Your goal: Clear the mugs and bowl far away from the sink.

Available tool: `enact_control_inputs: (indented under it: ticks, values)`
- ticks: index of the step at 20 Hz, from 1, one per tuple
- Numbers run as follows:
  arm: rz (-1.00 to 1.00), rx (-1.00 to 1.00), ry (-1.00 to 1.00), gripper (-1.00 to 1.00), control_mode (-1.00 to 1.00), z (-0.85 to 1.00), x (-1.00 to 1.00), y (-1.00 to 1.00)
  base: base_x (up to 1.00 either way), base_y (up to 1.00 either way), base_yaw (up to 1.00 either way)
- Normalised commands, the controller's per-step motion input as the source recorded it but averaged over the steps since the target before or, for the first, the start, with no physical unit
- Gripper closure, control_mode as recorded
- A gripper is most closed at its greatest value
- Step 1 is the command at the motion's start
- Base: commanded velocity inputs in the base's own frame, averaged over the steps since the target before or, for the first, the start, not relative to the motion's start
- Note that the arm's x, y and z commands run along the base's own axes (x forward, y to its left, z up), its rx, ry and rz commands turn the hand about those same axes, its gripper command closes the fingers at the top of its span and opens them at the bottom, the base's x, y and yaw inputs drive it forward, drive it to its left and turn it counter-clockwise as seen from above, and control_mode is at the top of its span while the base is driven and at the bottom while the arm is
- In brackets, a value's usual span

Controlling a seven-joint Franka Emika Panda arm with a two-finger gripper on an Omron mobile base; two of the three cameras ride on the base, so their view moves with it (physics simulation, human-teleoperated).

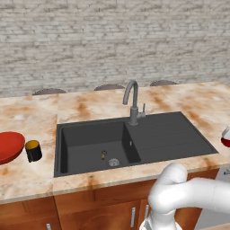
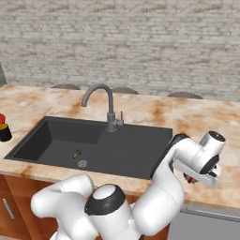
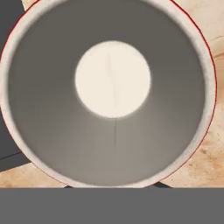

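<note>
The red mug point(image 1: 226, 137) stands on the counter just right of the sink point(image 1: 81, 148), at the right edge of the left base view. My gripper point(image 2: 194, 172) is down over it, and a sliver of the red mug point(image 2: 189, 178) shows under the hand. In the hand view I look straight down into the red mug point(image 3: 113, 78), with its pale inside and thin red rim; my fingers are hidden, so their state is unclear. The black mug point(image 1: 33, 150) with its yellow inside stands left of the sink, beside the red bowl point(image 1: 8, 146).
A curved grey faucet point(image 1: 132, 101) rises behind the basin, with the drainboard point(image 1: 175, 132) to its right. The marble counter point(image 1: 90, 105) runs back to a brick wall, and chair backs show behind it. Wooden cabinet fronts point(image 1: 103, 211) lie below the counter's front edge.
</note>
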Motion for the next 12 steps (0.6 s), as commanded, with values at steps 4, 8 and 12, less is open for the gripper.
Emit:
enact_control_inputs:
  ticks: [4, 8, 12]
  values:
    - [0.00, 0.00, 0.00, 1.00, -1.00, 1.00, 0.07, 0.00, 0.00, 0.00, 0.00]
    - [0.00, 0.00, 0.09, 1.00, -1.00, 1.00, 0.00, 0.00, 0.00, 0.00, 0.00]
    - [-0.11, -0.16, 0.31, 1.00, -1.00, 1.00, -0.04, 0.05, 0.00, 0.00, 0.00]
